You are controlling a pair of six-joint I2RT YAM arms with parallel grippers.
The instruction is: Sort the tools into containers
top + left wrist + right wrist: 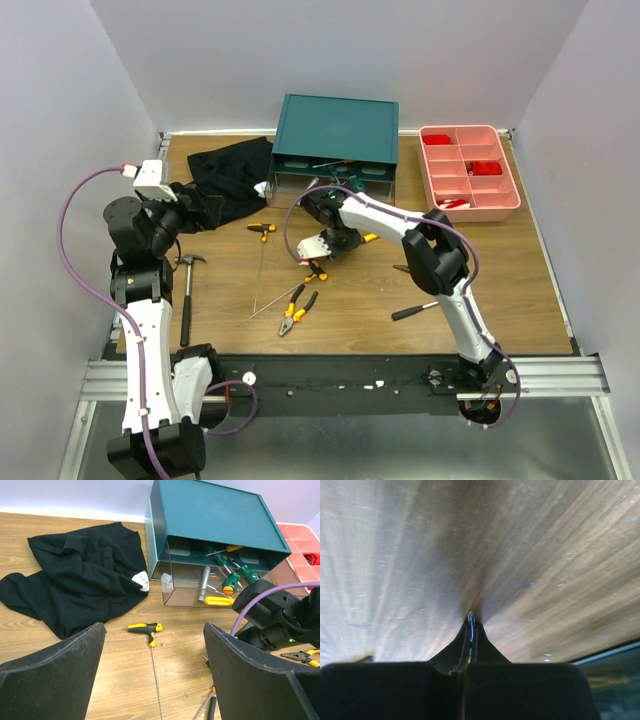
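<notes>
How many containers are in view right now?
2: the teal drawer cabinet at far centre, the pink compartment tray at the far right. None looks hidden.

You are looking at a worktop (500, 300) with the drawer cabinet (335, 128) sitting at the back centre. The compartment tray (446, 168) is sitting to its right, apart from it, in the back right corner. The cloth (228, 175) is lying to the cabinet's left, just beside its corner. A drawer (180, 587) is standing open at the cabinet's front, with screwdrivers (232, 580) lying in it. Before the cloth, a T-handle screwdriver (262, 229) is lying with its shaft pointing toward the near edge. Nearer you, at centre, the pliers (296, 311) are lying with a thin rod (268, 310) just to their left. The hammer (187, 300) is lying along the left side, and 1 handled tool (415, 311) is lying at the near right.
</notes>
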